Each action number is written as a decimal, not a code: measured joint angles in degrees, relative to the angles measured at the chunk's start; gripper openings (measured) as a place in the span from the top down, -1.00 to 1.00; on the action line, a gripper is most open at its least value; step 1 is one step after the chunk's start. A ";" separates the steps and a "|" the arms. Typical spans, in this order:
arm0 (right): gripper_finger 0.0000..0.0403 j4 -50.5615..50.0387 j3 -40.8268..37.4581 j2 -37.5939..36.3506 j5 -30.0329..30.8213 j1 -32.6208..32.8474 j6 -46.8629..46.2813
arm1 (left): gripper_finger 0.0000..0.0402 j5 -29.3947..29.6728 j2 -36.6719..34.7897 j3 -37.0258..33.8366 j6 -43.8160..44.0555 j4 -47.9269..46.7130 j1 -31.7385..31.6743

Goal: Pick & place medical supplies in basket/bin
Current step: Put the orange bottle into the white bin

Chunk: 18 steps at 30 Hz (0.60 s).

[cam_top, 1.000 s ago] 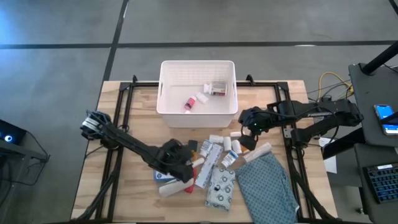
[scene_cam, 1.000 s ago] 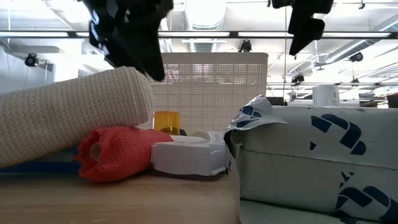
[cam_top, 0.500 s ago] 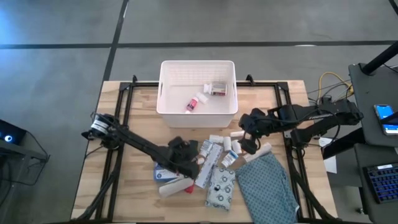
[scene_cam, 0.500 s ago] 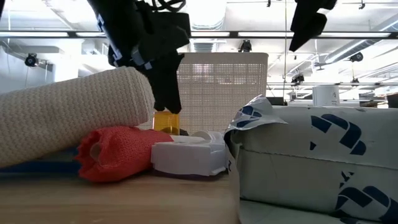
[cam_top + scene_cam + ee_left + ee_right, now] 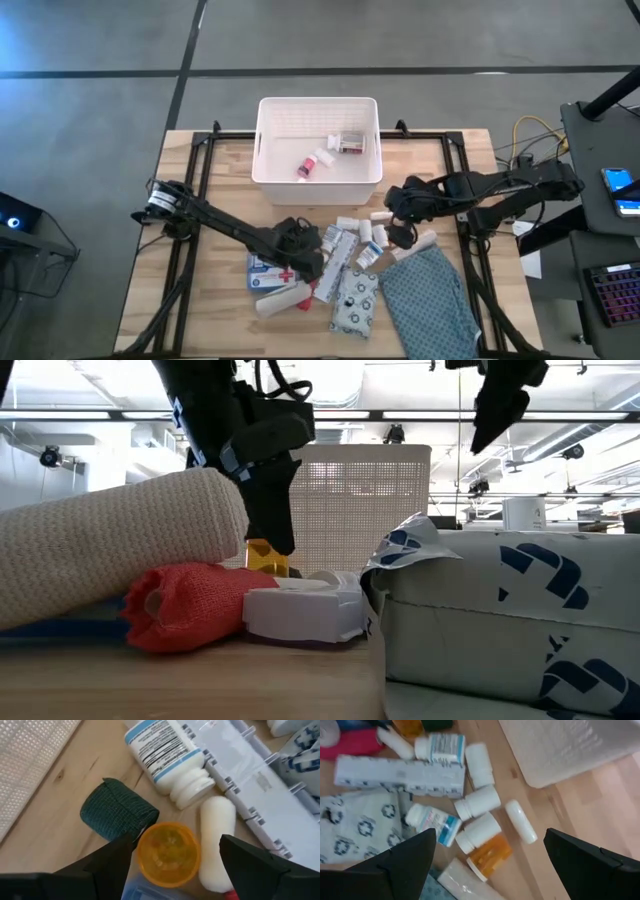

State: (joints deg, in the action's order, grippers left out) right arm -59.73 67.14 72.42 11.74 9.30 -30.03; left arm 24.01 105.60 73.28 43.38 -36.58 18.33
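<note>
Your reference landmark is the white basket (image 5: 318, 140), standing at the far middle of the wooden tabletop (image 5: 210, 190). Inside it you see a small pink-and-white item (image 5: 306, 164) near its centre and a clear bottle with a red label (image 5: 348, 143) toward its right wall.

The remaining medical supplies (image 5: 330, 265) lie in a cluster on the near side of the basket, apart from it. In the left wrist view you can pick out an orange vial (image 5: 169, 853), a dark green bandage roll (image 5: 118, 810) touching it, a white pill bottle with a blue-edged label (image 5: 165, 752), a small white tube (image 5: 216, 842) and a long white pill organiser (image 5: 260, 785). A blue first-aid box with red cross (image 5: 270, 272) lies at the cluster's left edge. The patterned pouch (image 5: 356, 300) lies at the near side of the cluster.

Your left hand (image 5: 305, 252) is down at the left part of the cluster, nearer to you than the basket. Its fingers are part open, straddling the orange vial without clearly touching it.

Your right hand (image 5: 400, 218) hovers to the near right of the basket, over the right part of the cluster, its fingers spread and holding nothing. Below it the right wrist view shows three plain white bottles (image 5: 478, 813), a second orange vial (image 5: 489, 855) and a white capsule-shaped tube (image 5: 521, 821).

A large teal patterned cloth (image 5: 430, 295) lies at the right of the cluster, farthest from the basket.
</note>
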 joint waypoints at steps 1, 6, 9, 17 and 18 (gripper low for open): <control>-0.78 -0.60 -0.78 -0.21 0.01 0.26 -0.01 | -0.35 -0.01 0.01 -0.03 -0.01 -0.07 0.00; -0.78 -2.88 -9.58 -2.84 -1.10 2.16 0.47 | -0.34 -0.07 0.01 -0.05 -0.01 -0.07 0.00; -0.78 -1.24 -16.84 -5.49 -3.83 3.60 0.14 | -0.34 -0.07 -0.16 -0.05 -0.01 -0.07 0.02; -0.78 18.63 -27.63 -4.76 -11.66 2.47 -22.19 | -0.34 -0.09 -1.71 -0.07 0.17 -1.02 0.02; -0.78 19.91 -28.22 -3.63 -11.38 2.46 -24.39 | -0.34 -0.09 -1.76 -0.07 0.19 -1.31 0.02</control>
State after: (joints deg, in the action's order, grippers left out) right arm -39.82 38.92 68.79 0.36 11.76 -54.43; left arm 23.92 103.84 73.21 43.57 -37.88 18.35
